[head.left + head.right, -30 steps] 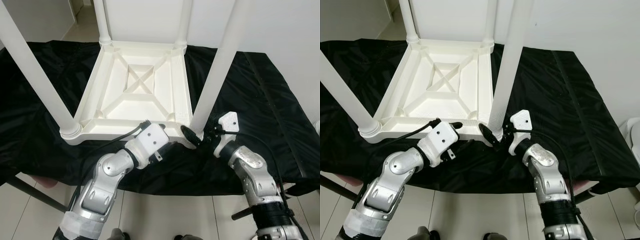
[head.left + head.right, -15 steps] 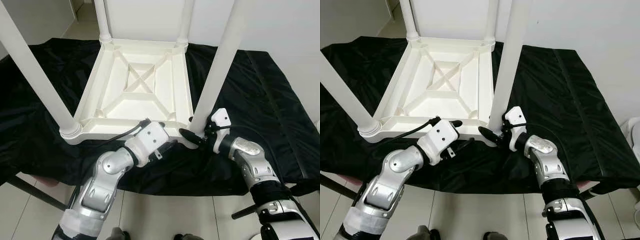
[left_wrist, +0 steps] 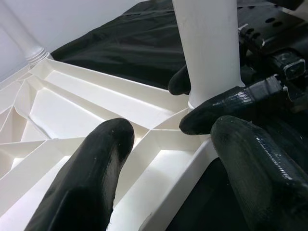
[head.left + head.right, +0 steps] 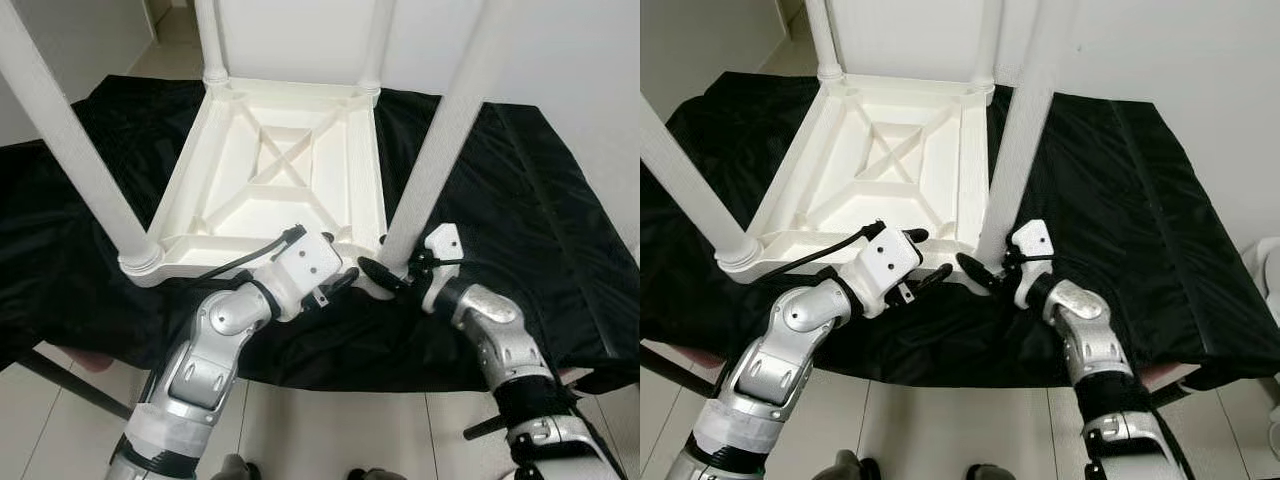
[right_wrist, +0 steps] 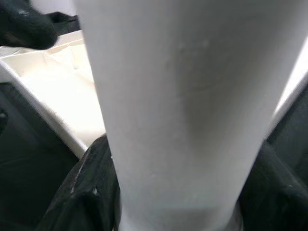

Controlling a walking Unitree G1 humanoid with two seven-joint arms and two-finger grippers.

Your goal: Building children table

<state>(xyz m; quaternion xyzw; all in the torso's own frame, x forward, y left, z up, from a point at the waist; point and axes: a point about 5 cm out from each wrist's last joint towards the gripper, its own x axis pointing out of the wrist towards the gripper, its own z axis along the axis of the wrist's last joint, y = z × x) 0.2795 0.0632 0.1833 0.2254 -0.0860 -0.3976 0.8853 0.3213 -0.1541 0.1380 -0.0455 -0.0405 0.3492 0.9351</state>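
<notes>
Your white children's table (image 4: 275, 180) lies upside down on the black cloth (image 4: 520, 190), all four legs standing in their corners. Your right gripper (image 4: 385, 272) clamps the base of the near right leg (image 4: 440, 140), likely seating it. Your left gripper (image 4: 335, 278) straddles the near frame rim, fingers spread.

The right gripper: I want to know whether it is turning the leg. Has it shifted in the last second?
Yes. The right gripper has closed in on the base of the near right table leg, and its white wrist block now sits nearer that leg.
</notes>
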